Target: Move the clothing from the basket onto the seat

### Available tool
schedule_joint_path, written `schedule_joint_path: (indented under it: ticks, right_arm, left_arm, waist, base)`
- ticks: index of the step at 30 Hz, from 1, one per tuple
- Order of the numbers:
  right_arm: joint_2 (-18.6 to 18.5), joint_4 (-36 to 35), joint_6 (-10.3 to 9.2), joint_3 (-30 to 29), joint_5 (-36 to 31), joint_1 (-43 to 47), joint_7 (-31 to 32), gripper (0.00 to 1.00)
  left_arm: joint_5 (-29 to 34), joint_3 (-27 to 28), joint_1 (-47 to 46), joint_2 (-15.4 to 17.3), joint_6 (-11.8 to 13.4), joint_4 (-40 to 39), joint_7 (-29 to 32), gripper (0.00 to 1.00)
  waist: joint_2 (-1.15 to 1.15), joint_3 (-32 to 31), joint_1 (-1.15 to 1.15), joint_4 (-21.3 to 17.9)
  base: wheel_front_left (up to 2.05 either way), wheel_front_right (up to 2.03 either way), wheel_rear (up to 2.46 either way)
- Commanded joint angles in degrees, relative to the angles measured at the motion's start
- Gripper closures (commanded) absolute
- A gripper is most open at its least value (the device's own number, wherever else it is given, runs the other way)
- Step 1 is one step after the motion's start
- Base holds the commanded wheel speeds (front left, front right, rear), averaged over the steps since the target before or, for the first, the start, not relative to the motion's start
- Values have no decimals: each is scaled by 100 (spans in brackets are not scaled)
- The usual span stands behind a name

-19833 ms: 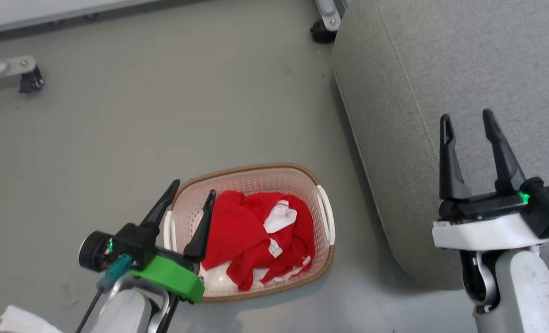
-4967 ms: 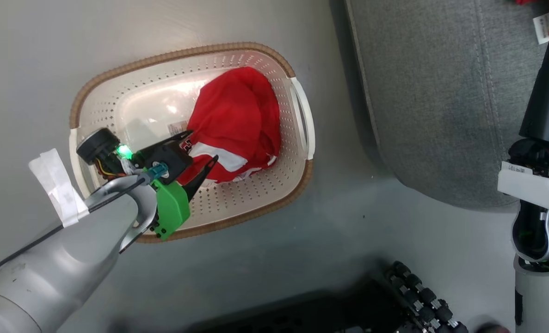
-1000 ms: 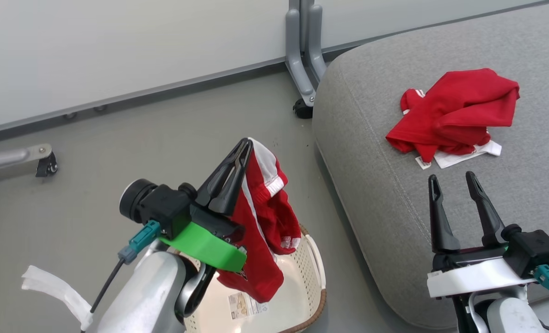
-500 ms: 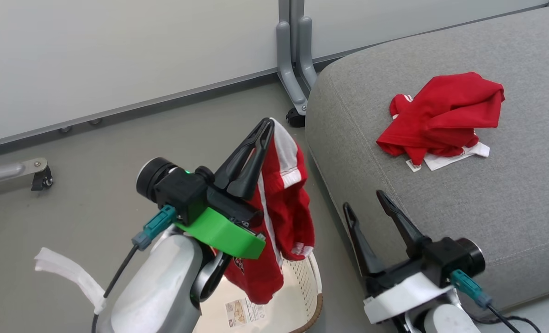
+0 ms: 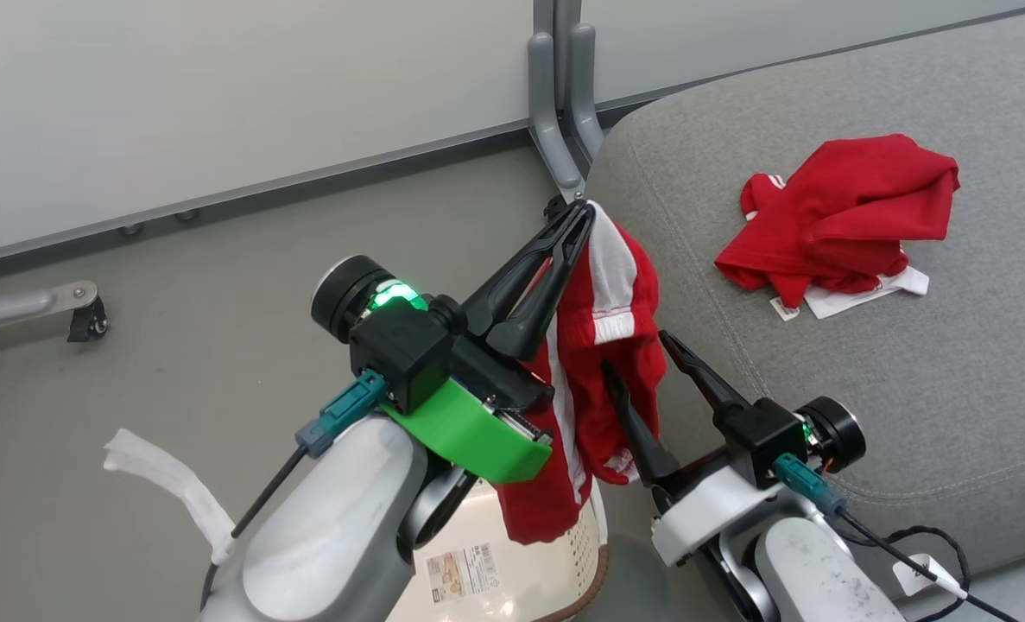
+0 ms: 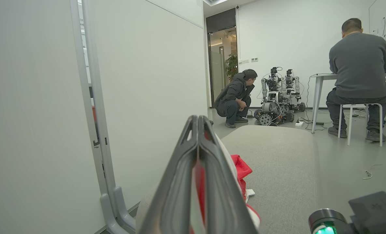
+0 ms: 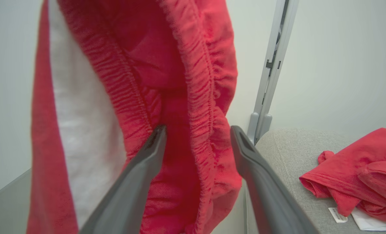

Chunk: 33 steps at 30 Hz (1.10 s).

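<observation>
My left gripper (image 5: 583,218) is shut on a red garment with a broad white stripe (image 5: 603,363), which hangs from its tips above the basket (image 5: 588,540). In the left wrist view the left gripper (image 6: 197,121) is pressed shut with red fabric (image 6: 197,182) between its fingers. My right gripper (image 5: 637,356) stands open at the hanging cloth, one finger on each side of a fold. The right wrist view shows the right gripper (image 7: 199,130) straddling the elastic waistband (image 7: 196,81). A second red garment (image 5: 840,220) lies crumpled on the grey seat (image 5: 823,363).
A grey metal post with a caster (image 5: 559,112) stands at the seat's far corner, against the pale wall panel. Another caster leg (image 5: 80,311) is at the left. In the left wrist view two people (image 6: 235,97) and parked robots (image 6: 277,94) are far beyond the seat.
My left gripper has carried the garment up and to the right, toward the seat's edge. My right gripper has swung left and now has its open fingers around the hanging cloth.
</observation>
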Motion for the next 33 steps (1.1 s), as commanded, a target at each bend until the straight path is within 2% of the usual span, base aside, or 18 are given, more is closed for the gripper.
schedule_joint_path:
  ticks: [1,4,5,6,7,20,21,22,23,33]
  right_arm:
    - [-11,54,-6,21,-30,-113,-17,0]
    - [-10,129,-6,78,21,-223,-17,0]
    - [-7,135,-6,133,37,-244,-17,24]
    - [-6,144,-6,196,78,-260,-17,84]
    - [-11,164,-6,231,112,-270,-17,100]
    - [-11,-72,-6,195,266,-179,-17,100]
    - [-11,-82,-6,181,263,-175,-16,100]
    - [-11,-93,-6,167,260,-168,-16,100]
    - [-11,-99,-6,156,256,-162,-17,100]
    - [-10,-157,-6,28,307,-128,-17,100]
  left_arm:
    - [-32,-37,-106,14,8,-32,-17,100]
    - [-41,-145,-148,36,8,-80,-17,100]
    - [-43,-164,-158,49,9,-85,-17,100]
    - [-54,-167,-157,67,9,-72,-17,100]
    - [-65,-154,-149,80,9,-51,-17,100]
    - [-216,99,72,187,9,364,-16,100]
    - [-210,111,68,185,9,392,-16,75]
    - [-197,125,74,187,9,433,-16,34]
    - [-201,149,83,177,9,461,-15,0]
    - [-265,35,15,173,9,607,-10,0]
  waist:
    - [0,24,0,39]
    - [0,45,0,96]
    - [0,50,0,112]
    - [0,55,0,130]
    - [0,60,0,142]
    - [0,168,0,203]
    - [0,171,0,207]
    - [0,173,0,212]
    - [0,174,0,216]
    - [0,196,0,250]
  base:
    - [0,0,0]
    - [0,0,0]
    - [0,0,0]
    - [0,0,0]
    - [0,0,0]
    - [0,0,0]
    - [0,0,0]
    - [0,0,0]
    - [0,0,0]
    - [0,0,0]
